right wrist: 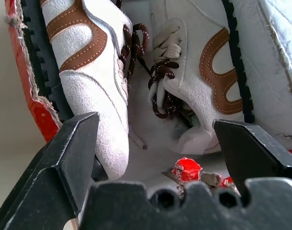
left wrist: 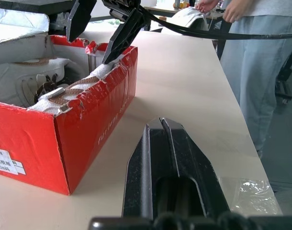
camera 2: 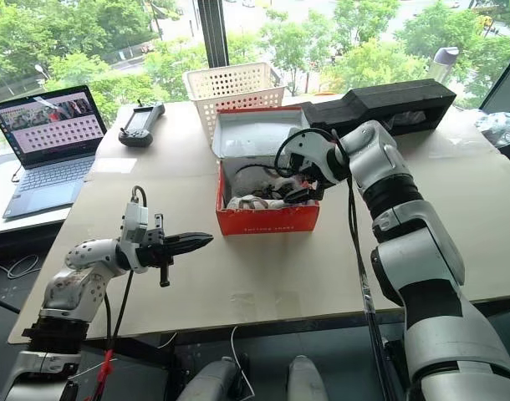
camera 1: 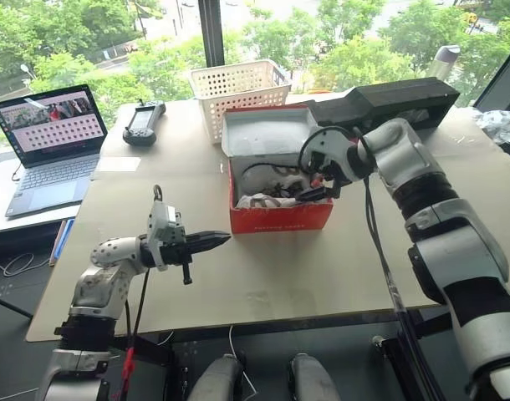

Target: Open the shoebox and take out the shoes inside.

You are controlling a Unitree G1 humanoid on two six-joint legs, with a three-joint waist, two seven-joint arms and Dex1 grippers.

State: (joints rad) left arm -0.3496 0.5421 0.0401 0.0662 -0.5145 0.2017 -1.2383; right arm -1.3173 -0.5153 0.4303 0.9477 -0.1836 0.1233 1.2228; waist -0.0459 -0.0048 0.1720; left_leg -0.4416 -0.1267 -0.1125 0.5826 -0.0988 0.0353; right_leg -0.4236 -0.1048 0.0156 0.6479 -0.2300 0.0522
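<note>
The red shoebox [camera 1: 280,219] stands open mid-table, its lid [camera 1: 267,134] tipped back with the grey-white inside showing. Two white shoes with brown trim and dark laces lie inside it, one [right wrist: 88,72] next to the torn red wall, the other [right wrist: 198,62] beside it. My right gripper [right wrist: 155,127] hangs open over the right end of the box, pointing down at the shoes, its fingers apart and holding nothing. My left gripper [camera 1: 209,241] is shut and empty, level above the table, left of the box front [left wrist: 88,129].
Behind the box stand a white perforated basket [camera 1: 238,92] and a long black foam block [camera 1: 389,100]. A laptop [camera 1: 50,142] and a black controller [camera 1: 144,121] sit at the left. A person [left wrist: 251,57] stands past the table's right edge.
</note>
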